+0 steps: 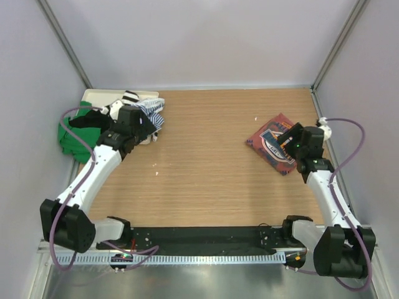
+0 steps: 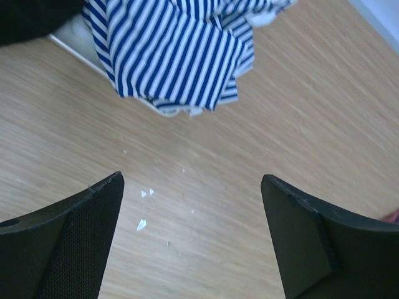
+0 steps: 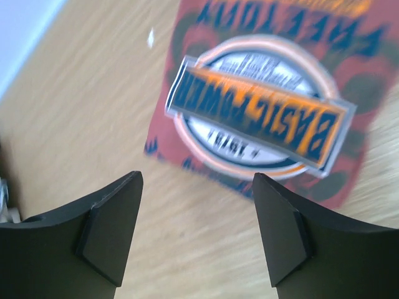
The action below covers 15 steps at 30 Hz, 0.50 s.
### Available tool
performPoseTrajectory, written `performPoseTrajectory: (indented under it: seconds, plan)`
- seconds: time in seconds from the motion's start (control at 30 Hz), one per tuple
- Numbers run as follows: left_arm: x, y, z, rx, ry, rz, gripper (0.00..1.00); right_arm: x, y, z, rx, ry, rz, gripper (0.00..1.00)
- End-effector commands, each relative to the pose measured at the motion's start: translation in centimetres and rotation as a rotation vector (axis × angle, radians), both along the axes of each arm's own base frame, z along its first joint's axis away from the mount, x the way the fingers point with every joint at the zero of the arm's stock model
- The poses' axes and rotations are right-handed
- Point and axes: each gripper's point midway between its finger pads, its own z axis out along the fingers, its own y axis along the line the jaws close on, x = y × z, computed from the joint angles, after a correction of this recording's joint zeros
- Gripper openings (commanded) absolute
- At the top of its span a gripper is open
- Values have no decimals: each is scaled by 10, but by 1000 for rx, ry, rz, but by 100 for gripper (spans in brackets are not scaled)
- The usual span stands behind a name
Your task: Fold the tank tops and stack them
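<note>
Left gripper (image 2: pixel 193 240), jaws apart & empty, sits just short of crumpled striped top (image 2: pixel 174 56) at far-left of table (image 1: pixel 206 180), right gripper (image 3: pixel 196 233) likewise apart over folded-looking red top (image 3: pixel 268 118) far-right; cloth prob. light, floppy, so pinch a hem/corner.

On the brick-red cloth tank top with a round printed logo (image 3: pixel 269 99), an orange banner (image 3: pixel 255 115) slanting from 10 to 4 o'clock bears large lettering, upside down in the right wrist view. Toward 7 o'clock of it stands a year starting 19. The dark lettering at 12 o'clock is too blurred to read.
</note>
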Motion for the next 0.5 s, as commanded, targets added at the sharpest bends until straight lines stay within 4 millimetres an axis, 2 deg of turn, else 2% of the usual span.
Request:
performPoseTrajectory:
  seconds: [0.0, 0.03, 0.07, 0.1, 0.17, 0.2, 0.23, 0.27, 0.3, 0.33, 0.47]
  plan:
    - [26, 36, 13, 76, -9, 165, 91, 0, 43, -5, -20, -37, 174, 77]
    - [28, 40, 2, 82, 22, 178, 91, -1, 45, -8, -19, -35, 182, 77]
    - [37, 40, 6, 75, 21, 189, 92, -1, 61, -7, -3, -55, 243, 77]
    - [45, 40, -9, 81, 66, 189, 94, -4, 65, -11, -1, -56, 255, 77]
    - [60, 39, -11, 79, 77, 188, 94, -5, 77, -10, 12, -82, 296, 80]
    - [65, 39, -29, 97, 130, 188, 95, -5, 84, -9, 23, -114, 329, 84]
    - [74, 37, -24, 97, 124, 182, 95, -6, 92, -9, 29, -119, 357, 86]
    - [78, 36, -27, 106, 134, 173, 95, -2, 96, -4, 25, -149, 370, 87]
    - [81, 35, -43, 125, 182, 163, 95, -2, 97, -5, 23, -147, 374, 87]
    - [88, 34, -40, 127, 177, 160, 93, -1, 100, -9, 26, -130, 383, 87]
    - [93, 34, -65, 145, 244, 163, 91, 1, 102, -14, 26, -116, 388, 86]
